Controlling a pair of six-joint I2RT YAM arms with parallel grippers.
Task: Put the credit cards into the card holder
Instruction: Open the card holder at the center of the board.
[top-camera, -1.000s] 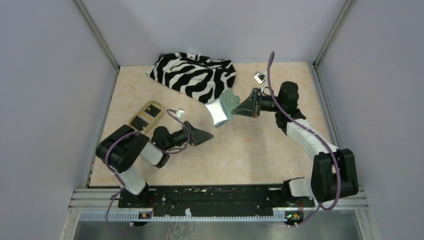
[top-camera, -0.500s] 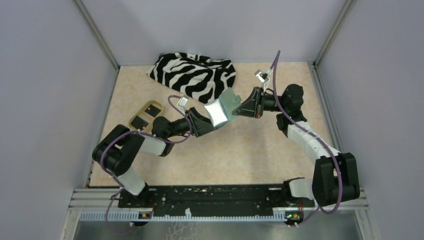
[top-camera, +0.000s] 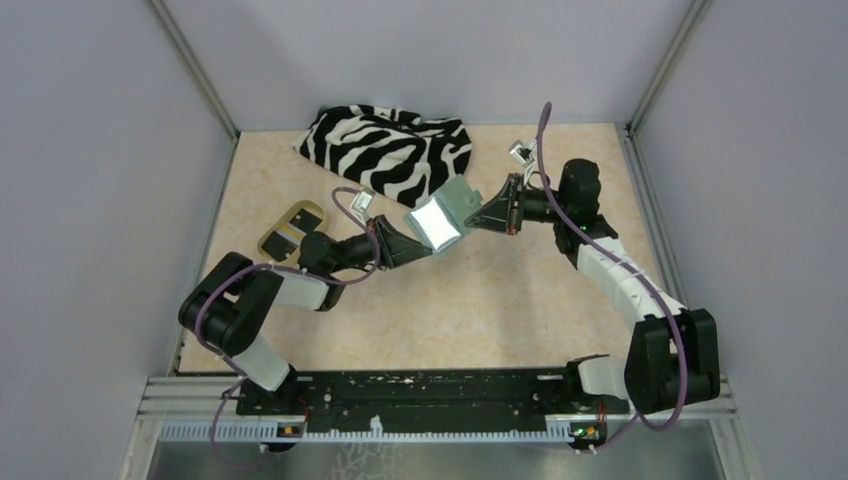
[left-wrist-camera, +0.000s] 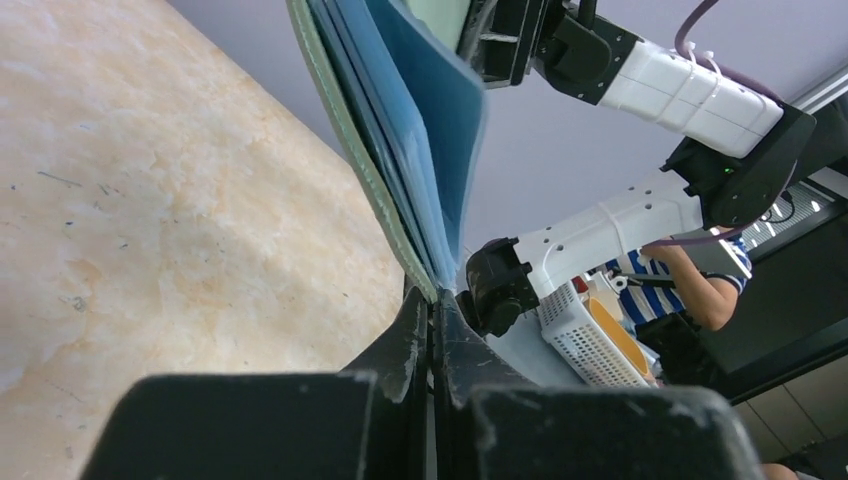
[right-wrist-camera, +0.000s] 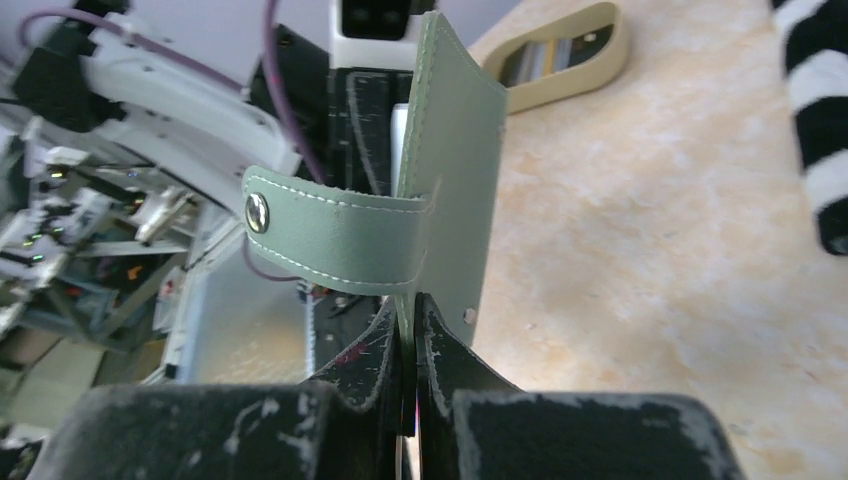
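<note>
The sage-green card holder (top-camera: 441, 214) hangs open above mid-table between both grippers, its pale blue lining (left-wrist-camera: 420, 130) facing up. My left gripper (top-camera: 408, 247) is shut on the lower edge of the near flap; in the left wrist view the left gripper (left-wrist-camera: 433, 300) pinches the green-and-blue edge. My right gripper (top-camera: 483, 215) is shut on the far flap. In the right wrist view the right gripper (right-wrist-camera: 407, 305) clamps the green flap (right-wrist-camera: 455, 140) just below its snap strap (right-wrist-camera: 330, 245). Dark credit cards (top-camera: 287, 238) lie in the tan dish.
The tan oval dish (top-camera: 312, 210) sits behind the left arm; the dish (right-wrist-camera: 612, 45) also shows in the right wrist view. A zebra-striped cloth (top-camera: 390, 150) is bunched at the back. Grey walls enclose the table on three sides.
My left gripper moved up to the card holder's lower edge and shut on it. The holder's near flap has swung up flatter. The right gripper kept its grip.
</note>
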